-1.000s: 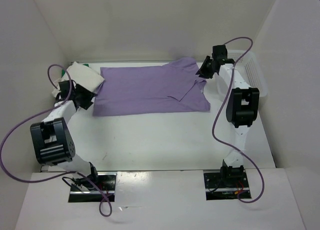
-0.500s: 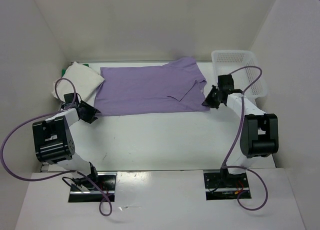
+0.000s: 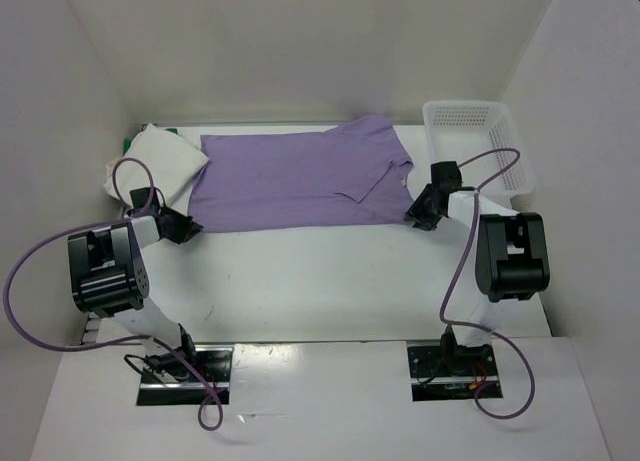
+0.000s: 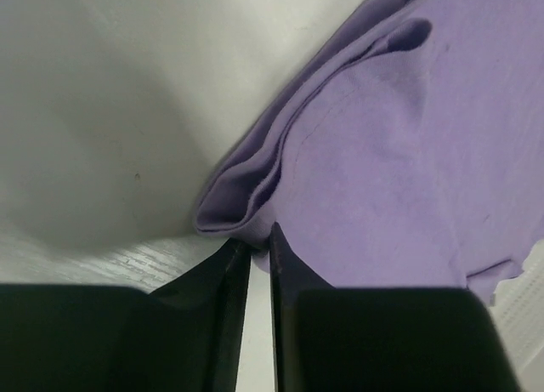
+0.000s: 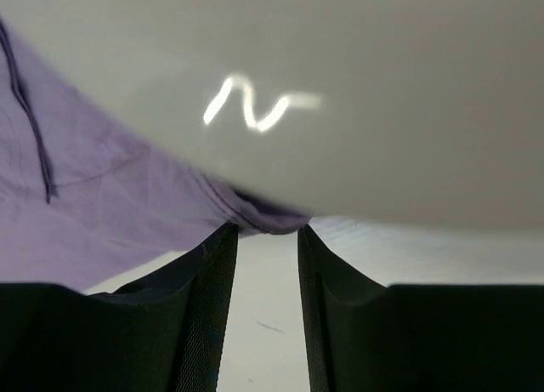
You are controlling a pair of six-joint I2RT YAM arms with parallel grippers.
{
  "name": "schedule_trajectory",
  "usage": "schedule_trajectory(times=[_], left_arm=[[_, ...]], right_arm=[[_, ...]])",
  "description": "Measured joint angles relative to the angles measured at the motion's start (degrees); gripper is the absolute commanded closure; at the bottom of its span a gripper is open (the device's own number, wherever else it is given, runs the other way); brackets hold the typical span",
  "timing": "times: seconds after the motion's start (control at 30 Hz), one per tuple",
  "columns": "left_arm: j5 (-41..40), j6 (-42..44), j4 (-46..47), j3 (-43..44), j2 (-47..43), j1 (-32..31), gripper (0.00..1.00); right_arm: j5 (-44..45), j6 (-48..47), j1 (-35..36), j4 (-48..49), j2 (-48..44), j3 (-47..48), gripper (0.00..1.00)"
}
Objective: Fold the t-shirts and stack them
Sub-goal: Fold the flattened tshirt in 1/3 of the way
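Both arms have swung down to the lower corners of the purple shirt [image 3: 290, 181], which lies spread across the upper middle. At lower left, the left gripper [image 3: 180, 225] is nearly together at the hem; whether it pinches cloth cannot be told. At lower right, the right gripper [image 3: 422, 211] stands apart, the corner at its tips. Catching only 1 layer, or 1 corner slipping, would likely skew the fold.

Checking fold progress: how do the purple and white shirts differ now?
The purple shirt lies spread wide in the middle; the white shirt sits bundled compact at the far left. The purple shirt covers far more area than the white shirt. Both are soft cloth.
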Motion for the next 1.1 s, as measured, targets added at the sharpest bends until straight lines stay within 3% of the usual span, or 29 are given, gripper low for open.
schedule_trajectory(times=[0.17,0.2,0.3,0.5,0.87,1.1], left_arm=[[0.1,-0.2,0.7,0.3,0.7,0.0,0.95],[0.1,-0.2,0.7,0.3,0.8,0.0,0.97],[0.1,0.1,0.7,0.3,0.8,0.0,1.0],[0.2,0.9,-1.2,-0.1,-1.0,0.0,1.0],[0.3,4.7,-8.1,-5.4,-12.8,0.0,1.0],[1.9,6.7,-15.3,-7.9,-22.1,0.8,1.0]], right_arm=[[1.7,2.6,0.0,3.2,1.4,0.0,0.73],[2.1,3.1,0.0,3.7,1.7,0.0,0.83],[3.2,4.6,0.0,5.0,2.3,0.0,1.0],[4.0,6.3,0.0,6.3,-0.1,-2.8,1.0],[3.5,7.5,-2.4,-3.9,-26.0,-12.4,1.0],[0.2,8.4,-3.5,-15.0,-35.6,-12.5,1.0]])
